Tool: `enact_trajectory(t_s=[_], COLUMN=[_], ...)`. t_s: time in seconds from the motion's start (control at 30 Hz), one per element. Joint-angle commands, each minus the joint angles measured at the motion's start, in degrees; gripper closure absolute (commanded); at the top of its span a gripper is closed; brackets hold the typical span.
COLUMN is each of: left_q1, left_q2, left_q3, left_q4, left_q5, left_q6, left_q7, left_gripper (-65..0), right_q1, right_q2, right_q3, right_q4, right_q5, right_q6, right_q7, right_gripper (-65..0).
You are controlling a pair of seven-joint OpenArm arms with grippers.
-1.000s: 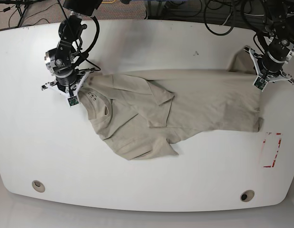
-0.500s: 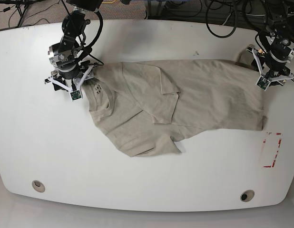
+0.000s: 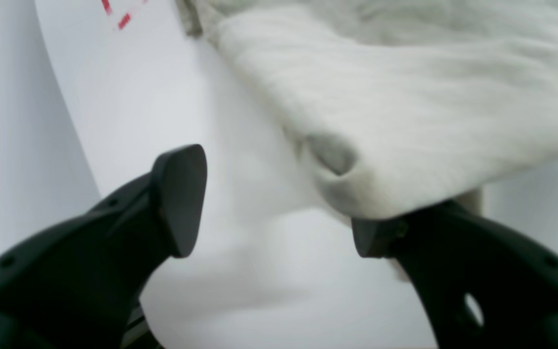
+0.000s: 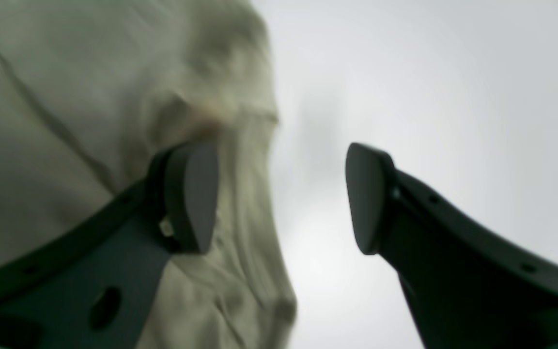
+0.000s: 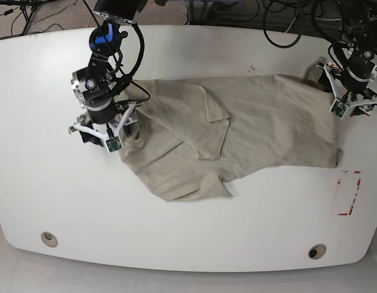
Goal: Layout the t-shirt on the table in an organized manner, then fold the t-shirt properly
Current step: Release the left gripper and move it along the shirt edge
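Observation:
The beige t-shirt (image 5: pixel 249 122) lies lengthwise across the white table (image 5: pixel 237 238), with one sleeve folded over its middle and a lower flap bunched toward the front. My right gripper (image 5: pixel 107 135) hovers open over the shirt's left end. In the right wrist view, one of its fingers (image 4: pixel 192 194) is above the t-shirt (image 4: pixel 66 121) and the other above bare table (image 4: pixel 429 72). My left gripper (image 5: pixel 353 107) stands open at the shirt's far right corner. In the left wrist view, the left gripper (image 3: pixel 274 218) holds nothing, and a t-shirt (image 3: pixel 405 106) corner drapes over its right finger.
A red-tape rectangle (image 5: pixel 348 192) marks the table right of the shirt's hem, and it also shows as the red tape (image 3: pixel 116 14) in the left wrist view. Two grey grommet holes (image 5: pixel 49 238) (image 5: pixel 317 251) sit near the front edge. Cables hang behind the table's back edge.
Both grippers have opened and let go of the shirt. The shirt has slid toward the right and back and spread flatter. The right arm has moved forward and right over the collar end.

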Motion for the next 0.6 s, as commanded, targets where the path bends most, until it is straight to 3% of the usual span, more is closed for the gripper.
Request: enact_trajectory(t_s=[0.0,0.2,0.3,0.57], left_q1=[-2.34,-9.46,-13.85,-16.67], left_q2=[0.01,2.56,4.59,6.7], left_q3=[-2.14,-6.8,-10.23,-12.78], left_q4=[1.19,0.84,0.84,1.01], left_q5=[-0.08,0.18,0.44,0.71], left_q6=[0.62,0.62,0.62,0.62], left_q7=[-0.92,-0.83,-0.83,-0.83], left_gripper=[-42.6,-42.6,-42.6,-42.6], right_q1=[3.23,9.99,12.9,16.06], right_q2=[0.1,0.1,0.63,5.46], right_q3=[-0.99,-1.25,-1.17,-1.25], right_q4=[-1.46,-10.69,-15.88,-25.38], right_q5=[0.43,0.96,4.56,12.83], right_q6=[-0.26,-0.26,-0.61,-0.87], right_q7=[0.96,1.4,1.4,1.4], right_gripper=[-40.1,-40.1,-39.6,-39.5])
